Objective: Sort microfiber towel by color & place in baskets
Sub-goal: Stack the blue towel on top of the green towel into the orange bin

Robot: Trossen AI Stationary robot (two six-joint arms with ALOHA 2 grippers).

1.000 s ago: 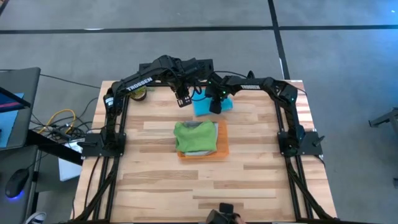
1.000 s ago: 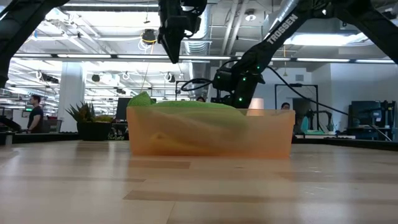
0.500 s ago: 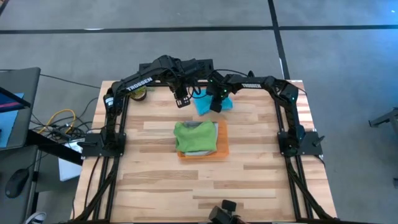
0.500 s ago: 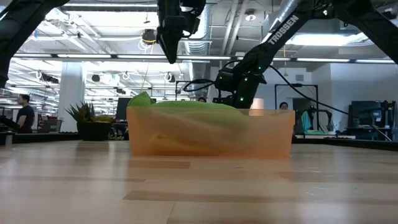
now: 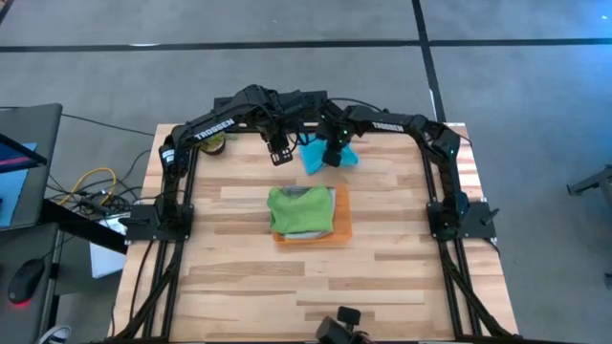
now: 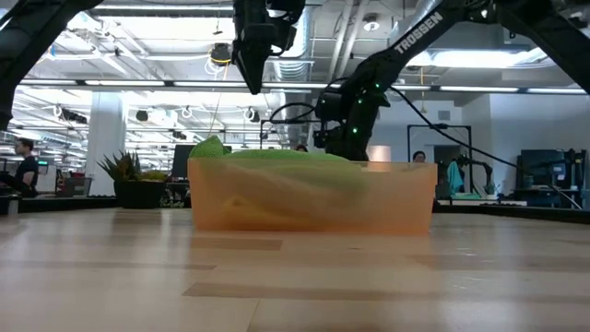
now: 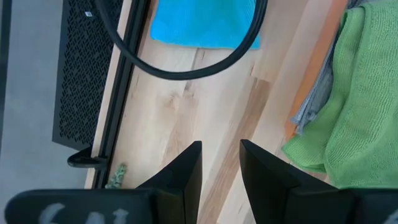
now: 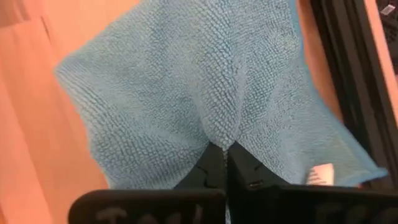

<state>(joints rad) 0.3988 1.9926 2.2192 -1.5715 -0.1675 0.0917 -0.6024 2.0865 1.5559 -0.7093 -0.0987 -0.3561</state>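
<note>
A blue towel (image 5: 314, 158) is at the table's far side, bunched up under my right gripper (image 5: 333, 155), which is shut on it. My left gripper (image 5: 279, 153) hangs above the table just left of it, open, with nothing between its fingers (image 7: 221, 163). Nearer the table's middle the orange tray (image 5: 341, 222) holds a green towel (image 5: 300, 210), which lies on top of a grey one (image 7: 306, 107). In the low view the tray (image 6: 313, 198) hides the blue towel. My right gripper pinches a raised fold in the middle of the blue towel (image 8: 222, 138) between its two fingers, coming from above and pointing down. The cloth tents up to the pinch and falls away on both sides. Its edges rest on the table.
A small green potted plant (image 5: 218, 143) stands at the far left corner. Both arms' black frames (image 5: 163, 205) run along the table's left and right edges. Bare wood lies between the tray and the table's near edge. People show in the room beyond the table.
My right gripper has shut on the blue towel's middle and gone up a little. The towel, which lay flat and spread out, is now drawn together and tented up under the fingers.
</note>
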